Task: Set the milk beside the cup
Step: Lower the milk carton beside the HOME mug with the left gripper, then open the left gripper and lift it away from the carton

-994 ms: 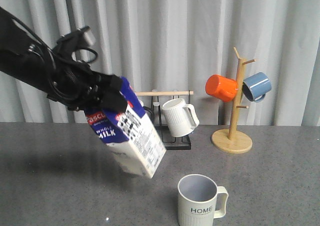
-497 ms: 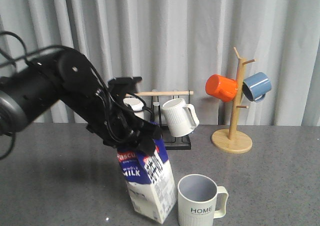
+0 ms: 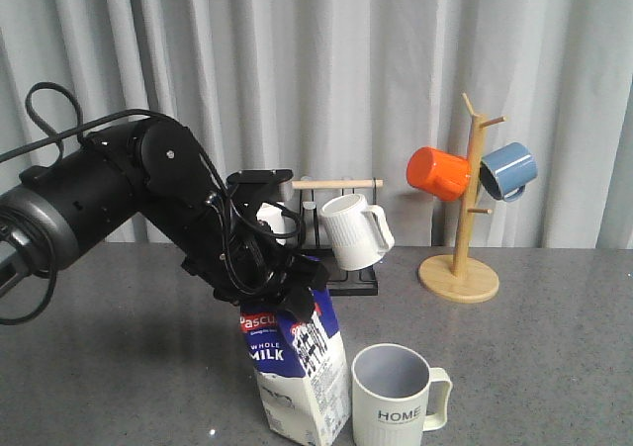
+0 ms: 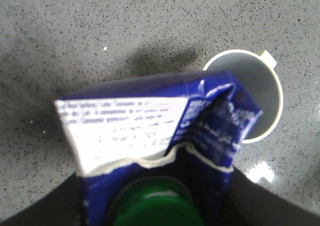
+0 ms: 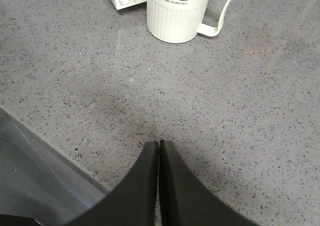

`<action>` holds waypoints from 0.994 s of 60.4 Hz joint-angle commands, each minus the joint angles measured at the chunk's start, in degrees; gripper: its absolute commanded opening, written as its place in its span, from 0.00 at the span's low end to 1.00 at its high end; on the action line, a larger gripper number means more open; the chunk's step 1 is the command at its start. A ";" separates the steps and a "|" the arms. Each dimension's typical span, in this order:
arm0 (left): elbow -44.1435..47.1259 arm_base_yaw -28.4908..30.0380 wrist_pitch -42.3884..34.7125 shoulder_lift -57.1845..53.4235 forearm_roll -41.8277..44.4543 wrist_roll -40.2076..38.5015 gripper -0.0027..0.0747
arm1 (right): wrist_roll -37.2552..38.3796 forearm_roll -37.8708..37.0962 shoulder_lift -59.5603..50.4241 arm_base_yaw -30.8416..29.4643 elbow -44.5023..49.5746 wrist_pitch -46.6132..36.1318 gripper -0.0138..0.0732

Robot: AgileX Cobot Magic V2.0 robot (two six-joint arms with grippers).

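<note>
Judging from the front view, the setting-down step is in hand: the milk point(image 3: 295, 372) is held by its gabled top in the left gripper point(image 3: 280, 290), tilted, its lower end at or very near the table point(image 3: 109, 367) and just beside the cup point(image 3: 393, 399), on that cup's left. Whether the base is fully landed cannot be told. In the left wrist view the green cap point(image 4: 159, 209) is seen between the clamped jaws, with the cup's rim point(image 4: 267, 78) just past the carton's far edge. The next move appears to call for the carton to be brought upright and flat before the jaws are released, without the cup being nudged. The right gripper point(image 5: 159, 148) is seen pressed closed on nothing, low over the table. One milk carton is counted, one "HOME" cup, one white mug point(image 3: 353, 230) clearly shown on the black rack point(image 3: 341, 280) with a second partly hidden behind the arm, and one orange mug point(image 3: 438, 173) and one blue mug point(image 3: 508, 170) on the wooden tree point(image 3: 463, 248).
</note>
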 commanded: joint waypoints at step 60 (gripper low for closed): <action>0.25 -0.18 -1.03 -24.89 -4.08 -0.35 0.36 | 1.39 0.58 0.02 -0.20 -1.45 -4.66 0.15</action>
